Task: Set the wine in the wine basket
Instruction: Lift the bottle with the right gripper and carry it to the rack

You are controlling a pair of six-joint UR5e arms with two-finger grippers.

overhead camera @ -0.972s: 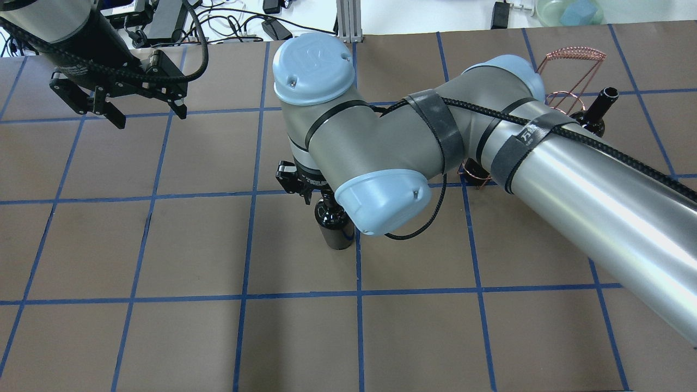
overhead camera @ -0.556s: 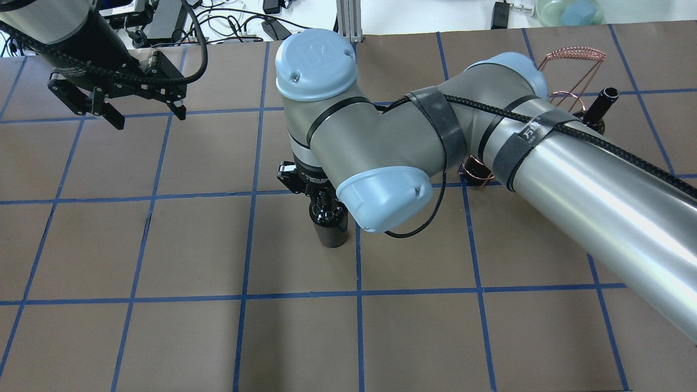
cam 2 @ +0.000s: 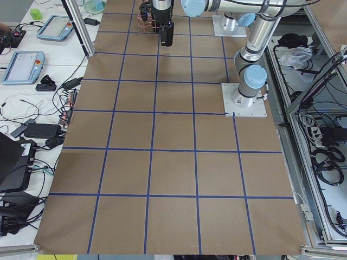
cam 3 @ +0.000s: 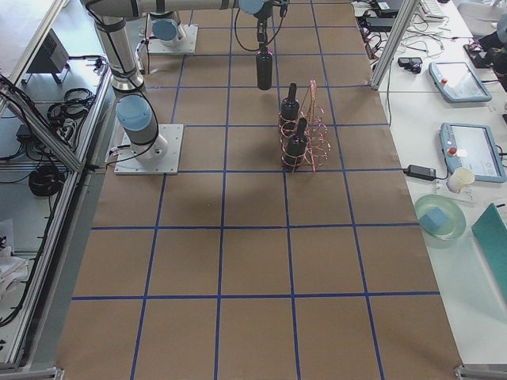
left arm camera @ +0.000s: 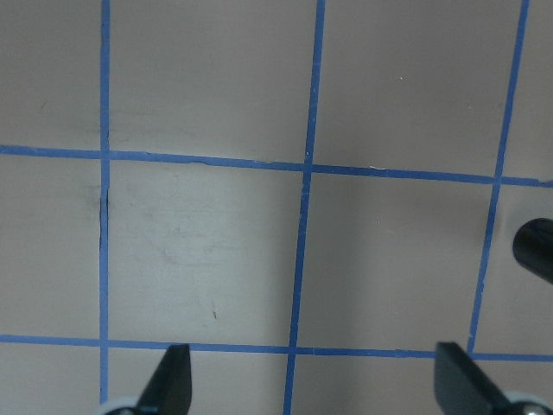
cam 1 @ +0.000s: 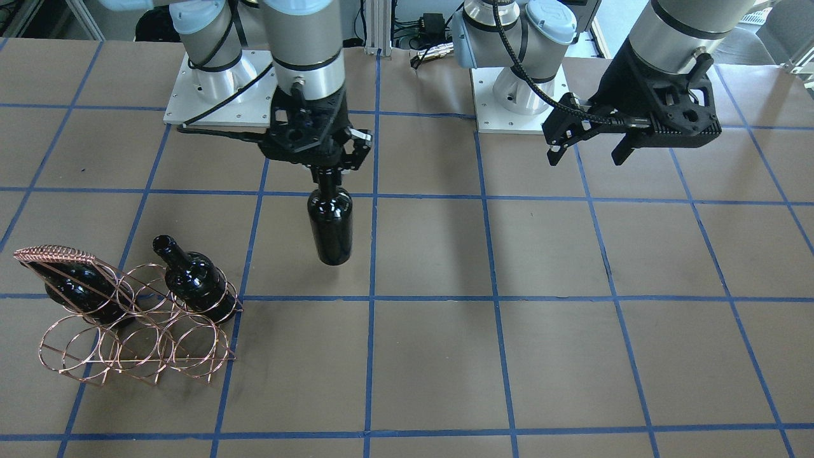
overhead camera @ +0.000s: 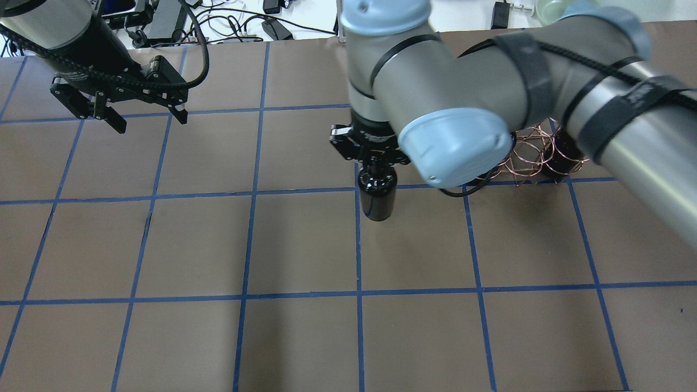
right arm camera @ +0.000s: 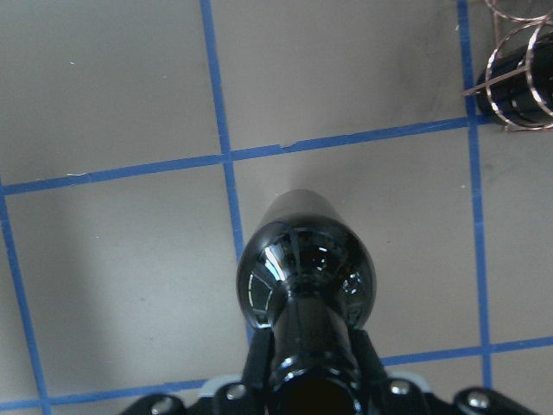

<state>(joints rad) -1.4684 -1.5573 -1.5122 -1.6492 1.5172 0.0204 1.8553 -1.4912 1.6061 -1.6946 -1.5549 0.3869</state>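
Observation:
My right gripper [cam 1: 327,173] is shut on the neck of a glossy black wine bottle [cam 1: 330,224] and holds it upright above the table; it also shows in the overhead view [overhead camera: 377,191] and the right wrist view [right arm camera: 306,275]. The copper wire wine basket [cam 1: 130,318] stands at the front view's left with two black bottles in it, one [cam 1: 194,278] with its neck up, one [cam 1: 79,287] under the woven top. In the overhead view the basket [overhead camera: 531,155] is mostly hidden behind my right arm. My left gripper [cam 1: 585,145] is open and empty, far from the bottle.
The table is brown paper with blue tape grid lines [overhead camera: 248,190]. Cables and devices lie past the far edge [overhead camera: 228,22]. A green bowl [cam 3: 441,215] and tablets sit on a side bench. The robot bases [cam 1: 521,95] stand on the table.
My right arm has lifted the bottle and carried it to the right, toward the basket. The left arm has hardly moved.

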